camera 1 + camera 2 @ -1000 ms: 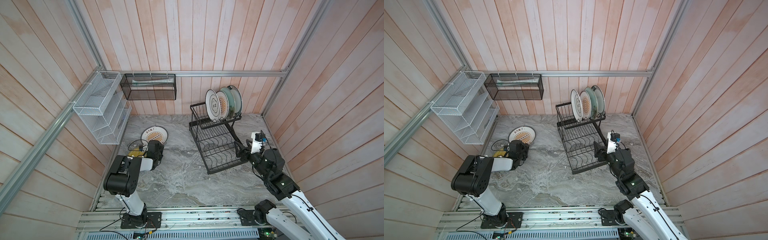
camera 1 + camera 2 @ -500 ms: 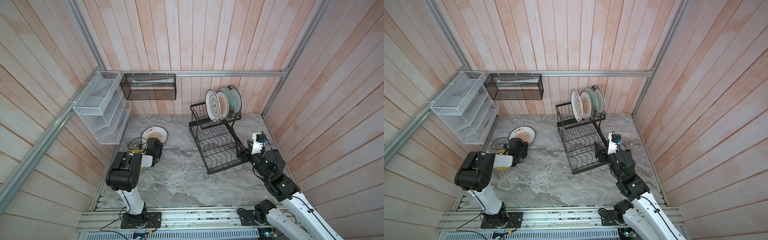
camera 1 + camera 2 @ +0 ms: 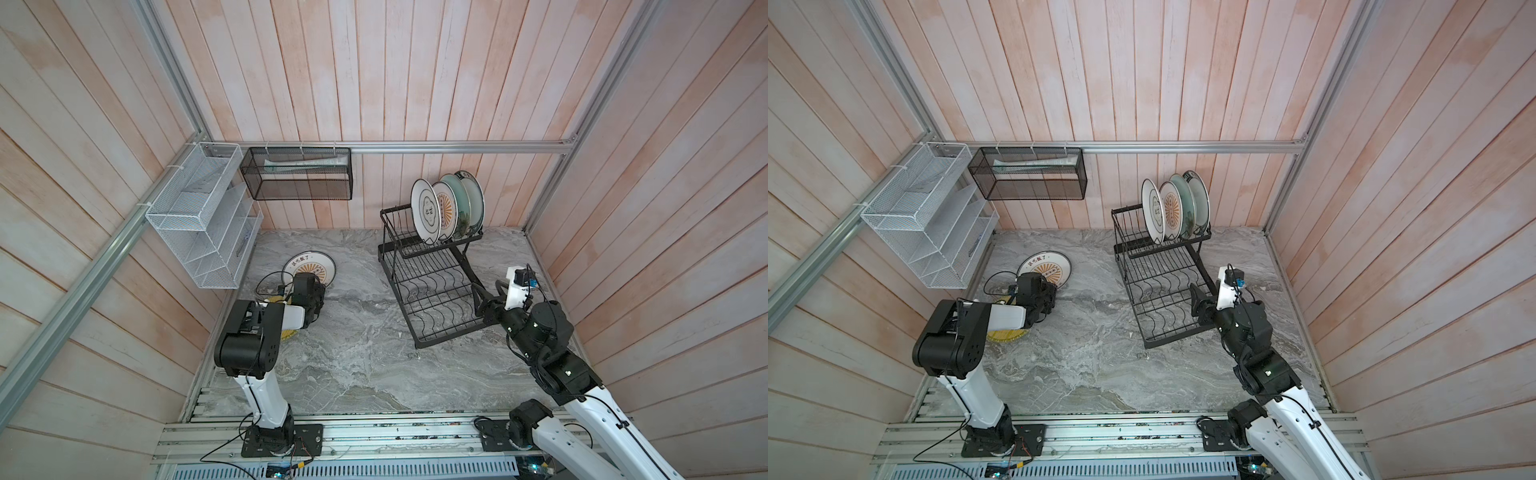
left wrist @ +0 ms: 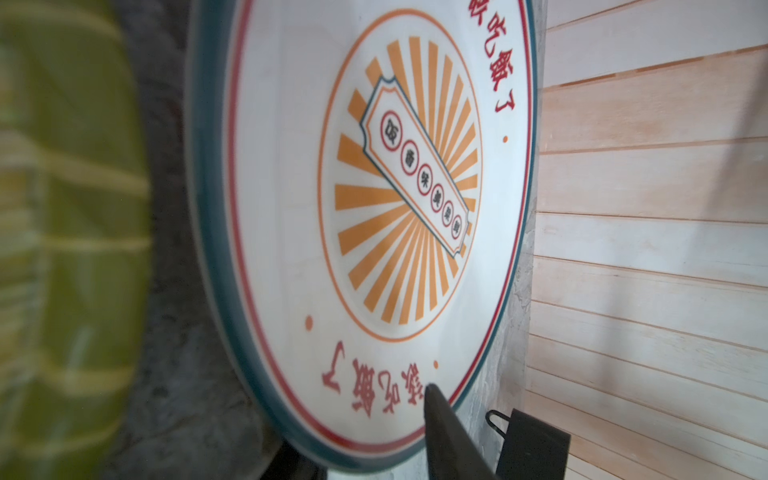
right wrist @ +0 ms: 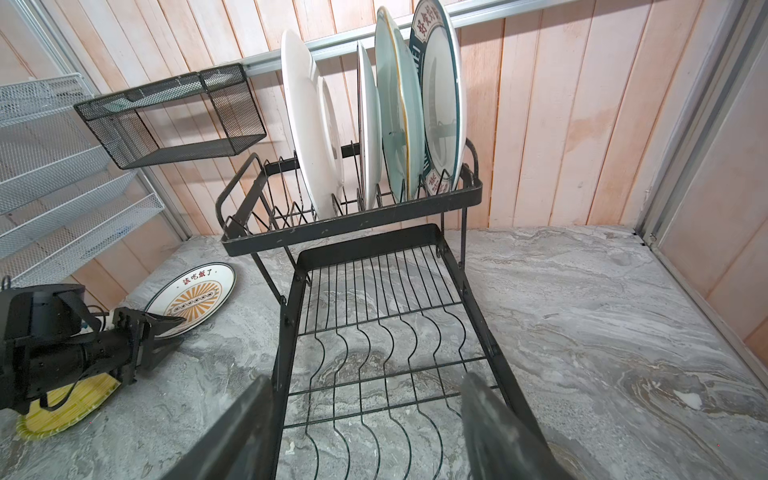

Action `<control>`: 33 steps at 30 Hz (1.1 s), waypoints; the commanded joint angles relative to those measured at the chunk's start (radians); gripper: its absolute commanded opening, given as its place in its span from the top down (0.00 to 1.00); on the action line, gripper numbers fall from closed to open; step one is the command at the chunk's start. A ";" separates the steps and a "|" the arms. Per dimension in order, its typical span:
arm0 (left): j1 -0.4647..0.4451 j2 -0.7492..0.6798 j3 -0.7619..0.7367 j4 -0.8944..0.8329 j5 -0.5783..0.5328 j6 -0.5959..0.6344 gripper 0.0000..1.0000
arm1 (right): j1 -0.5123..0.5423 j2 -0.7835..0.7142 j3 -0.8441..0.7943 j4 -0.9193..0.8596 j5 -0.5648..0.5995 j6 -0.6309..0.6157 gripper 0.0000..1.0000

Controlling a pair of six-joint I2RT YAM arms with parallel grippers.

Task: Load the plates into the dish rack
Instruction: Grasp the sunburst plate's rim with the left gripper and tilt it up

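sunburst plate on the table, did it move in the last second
No. The sunburst plate lies flat in the same spot in both top views, no nearer the white shelf or the rack.

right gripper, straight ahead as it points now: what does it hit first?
Probably the dish rack: its upper tier and the plates in it sit ahead of the right gripper, beyond its open jaws. Depth unclear.

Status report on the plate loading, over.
Left gripper straddling rim of white orange-sunburst plate on marble table, grip unconfirmed. Right gripper open, empty, over black wire dish rack. Four plates racked upright; yellow ribbed plate under left arm.
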 commanded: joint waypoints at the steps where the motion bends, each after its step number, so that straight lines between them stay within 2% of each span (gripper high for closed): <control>1: 0.003 0.030 0.000 -0.022 0.016 0.009 0.65 | -0.004 -0.010 -0.006 -0.005 0.008 0.009 0.28; 11: 0.003 0.026 -0.007 -0.006 0.027 0.022 0.76 | -0.004 -0.018 -0.002 -0.013 0.008 0.013 0.28; 24: 0.003 0.018 0.004 -0.006 0.038 0.039 0.78 | -0.005 -0.017 0.004 -0.014 0.003 0.012 0.28; 33: 0.003 -0.013 0.020 -0.043 0.036 0.095 0.86 | -0.004 -0.016 0.012 -0.021 -0.003 0.016 0.28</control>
